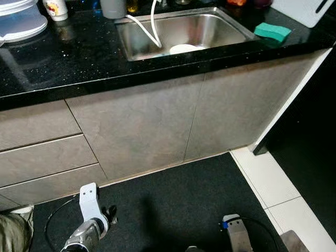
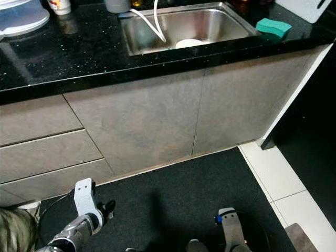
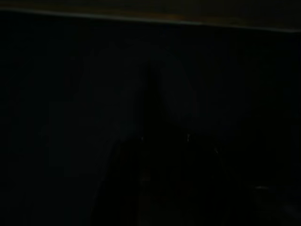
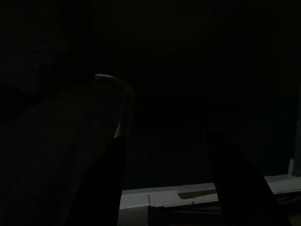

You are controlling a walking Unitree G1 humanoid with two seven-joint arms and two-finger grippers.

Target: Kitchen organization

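Both arms hang low at the frame's bottom edge. The right gripper [image 4: 164, 179] is spread and empty; the left gripper's [image 1: 107, 214] state I cannot tell. Upper centre, the sink [image 1: 220, 32] holds a white plate [image 1: 185, 49]; a green sponge [image 1: 272, 31] lies upper right. Progress is unclear.
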